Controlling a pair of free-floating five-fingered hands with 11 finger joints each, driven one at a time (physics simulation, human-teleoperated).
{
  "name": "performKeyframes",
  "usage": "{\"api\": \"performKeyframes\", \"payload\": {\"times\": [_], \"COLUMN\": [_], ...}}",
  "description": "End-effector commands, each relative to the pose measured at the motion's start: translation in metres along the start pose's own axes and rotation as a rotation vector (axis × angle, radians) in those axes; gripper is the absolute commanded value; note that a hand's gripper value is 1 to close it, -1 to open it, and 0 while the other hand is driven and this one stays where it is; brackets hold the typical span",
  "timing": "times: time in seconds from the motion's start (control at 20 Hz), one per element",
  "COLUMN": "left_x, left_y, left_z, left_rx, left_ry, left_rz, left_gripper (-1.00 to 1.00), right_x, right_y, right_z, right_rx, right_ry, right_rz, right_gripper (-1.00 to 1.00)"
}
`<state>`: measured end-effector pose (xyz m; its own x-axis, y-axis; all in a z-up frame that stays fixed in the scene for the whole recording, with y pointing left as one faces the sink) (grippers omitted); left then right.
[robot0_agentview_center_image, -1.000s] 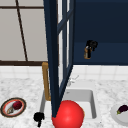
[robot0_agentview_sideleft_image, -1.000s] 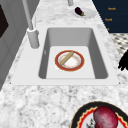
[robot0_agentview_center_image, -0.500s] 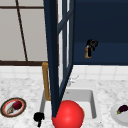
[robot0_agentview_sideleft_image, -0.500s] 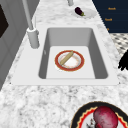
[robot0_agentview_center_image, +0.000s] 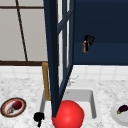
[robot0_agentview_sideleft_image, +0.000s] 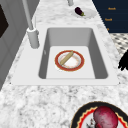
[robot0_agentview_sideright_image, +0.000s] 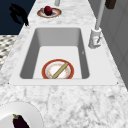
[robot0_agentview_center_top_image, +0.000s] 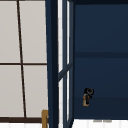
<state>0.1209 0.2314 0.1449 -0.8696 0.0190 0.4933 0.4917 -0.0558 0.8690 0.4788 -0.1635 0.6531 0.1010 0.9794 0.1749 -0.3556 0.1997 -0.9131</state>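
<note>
Hands of a simulated kitchen robot float at a white sink sunk in a grey-veined marble counter. The right hand hangs high above the basin in the front view, with a small brown piece at its fingers, in front of the dark navy cabinet; the upper view shows the same hand with that piece, to the right of the open glass-paned navy door. The left hand floats low at the sink's front left corner, near a round plate with a red-and-black rim carrying a dark red vegetable; whether its fingers are spread or curled cannot be told. A glossy red ball sits at the front edge of the sink in the front view. In the left side view an orange-rimmed round plate lies flat on the sink floor with a pale wooden stick resting across it. A grey upright faucet stands at the basin's rim. A white plate with a dark purple eggplant rests on the counter at the sink's far side, well apart from both hands.
</note>
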Motion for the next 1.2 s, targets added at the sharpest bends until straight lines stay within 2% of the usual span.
{"api": "performKeyframes", "payload": {"times": [0.0,0.1,0.25,0.35,0.55,0.65,0.75,1.0,1.05,1.15], "left_x": [0.000,0.000,0.000,0.000,0.000,0.000,0.000,0.000,0.000,0.000], "left_y": [0.000,0.000,0.000,0.000,0.000,0.000,0.000,0.000,0.000,0.000], "left_z": [0.000,0.000,0.000,0.000,0.000,0.000,0.000,0.000,0.000,0.000], "left_rx": [0.000,0.000,0.000,0.000,0.000,0.000,0.000,0.000,0.000,0.000], "left_ry": [0.000,0.000,0.000,0.000,0.000,0.000,0.000,0.000,0.000,0.000], "left_rz": [0.000,0.000,0.000,0.000,0.000,0.000,0.000,0.000,0.000,0.000], "left_gripper": [0.00,0.00,0.00,0.00,0.00,0.00,0.00,0.00,0.00,0.00], "right_x": [0.003,0.000,-0.002,-0.001,0.003,0.001,0.006,0.008,0.010,0.008], "right_y": [0.019,0.029,0.044,0.035,0.021,0.029,0.031,0.014,0.011,0.005], "right_z": [-0.038,-0.050,-0.067,-0.079,-0.089,-0.067,-0.054,-0.060,-0.062,-0.061], "right_rx": [0.013,0.011,0.017,0.087,0.165,0.192,0.166,0.108,0.108,0.117], "right_ry": [-0.002,-0.002,0.004,0.005,0.005,0.005,0.006,0.009,0.012,0.013], "right_rz": [-0.024,-0.007,-0.015,-0.022,-0.014,-0.010,-0.013,-0.013,-0.009,-0.020], "right_gripper": [1.00,1.00,1.00,1.00,1.00,1.00,1.00,1.00,-1.00,-1.00]}}
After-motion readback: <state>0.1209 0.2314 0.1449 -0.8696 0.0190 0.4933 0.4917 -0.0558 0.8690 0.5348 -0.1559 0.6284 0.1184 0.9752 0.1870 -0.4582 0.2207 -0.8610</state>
